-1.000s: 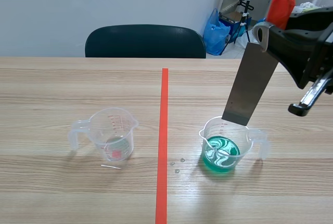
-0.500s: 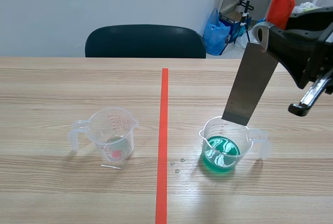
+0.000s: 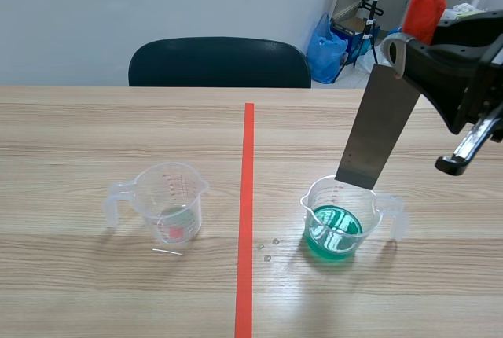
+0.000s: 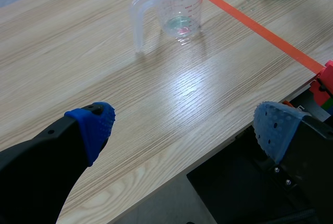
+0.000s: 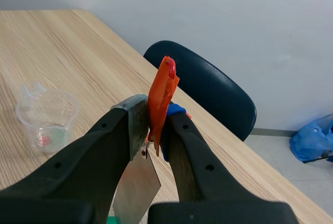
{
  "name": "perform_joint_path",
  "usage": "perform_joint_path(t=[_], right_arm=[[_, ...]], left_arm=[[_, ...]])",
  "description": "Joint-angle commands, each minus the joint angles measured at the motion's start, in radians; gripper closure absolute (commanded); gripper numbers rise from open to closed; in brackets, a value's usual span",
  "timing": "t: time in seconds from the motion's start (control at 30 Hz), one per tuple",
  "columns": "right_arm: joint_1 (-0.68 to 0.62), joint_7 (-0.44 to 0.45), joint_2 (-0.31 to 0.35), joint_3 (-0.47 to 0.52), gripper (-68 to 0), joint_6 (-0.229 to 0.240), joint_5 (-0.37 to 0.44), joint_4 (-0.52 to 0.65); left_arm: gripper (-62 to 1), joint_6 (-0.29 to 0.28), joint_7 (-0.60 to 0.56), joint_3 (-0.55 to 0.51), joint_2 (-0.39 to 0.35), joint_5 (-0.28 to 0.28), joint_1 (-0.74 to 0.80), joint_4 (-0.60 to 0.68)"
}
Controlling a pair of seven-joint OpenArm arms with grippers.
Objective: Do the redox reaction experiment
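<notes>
Metal strip, grey and flat, hangs tilted from the right tool, which is raised above the right side of the worktop. The strip's top end is at the tool and its lower end slants down toward the tape line. The lower edge sits over the far rim of the clear cup of green liquid, above the liquid's surface and not dipped in it. Whether it touches the rim cannot be told.

The right wrist view shows the right tool closed on the strip's top end. The two black fingers pinch the strip together with an orange-red piece that sticks up between them. The strip runs down below the fingers.

The green cup stands right of the tape line, its handle turned toward the worktop's right edge. A few small droplets lie on the wood between this cup and the line. The second clear measuring cup, nearly empty, stands left of the line, handle toward the left edge, well apart from the green cup.

The left tool hovers low at the worktop's near edge, fingers spread wide with nothing between them. One blue pad is over the wood and the other is past the edge.

A dark chair stands behind the far edge.
</notes>
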Motion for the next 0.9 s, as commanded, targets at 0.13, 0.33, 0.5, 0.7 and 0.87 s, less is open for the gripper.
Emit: perform_joint_path(t=[0.13,0.33,0.5,0.7,0.87], right_arm=[[0.009,0.022,0.003,0.013,-1.9,-0.006,0.012,0.006],[0.009,0.022,0.003,0.013,-1.9,-0.006,0.012,0.006],[0.009,0.022,0.003,0.013,-2.0,-0.006,0.012,0.006],[0.009,0.022,0.003,0.013,-1.9,-0.006,0.012,0.006],[0.009,0.022,0.003,0.013,-1.9,-0.006,0.012,0.006]], left_arm=[[-57.2,0.002,-0.017,0.002,0.005,-0.006,0.001,0.009],[-57.2,0.002,-0.018,0.002,0.005,-0.006,0.001,0.009],[-57.2,0.001,-0.024,0.002,0.005,-0.006,0.001,0.009],[-57.2,0.001,-0.018,0.002,0.005,-0.006,0.001,0.009],[-57.2,0.001,-0.017,0.002,0.005,-0.006,0.001,0.009]])
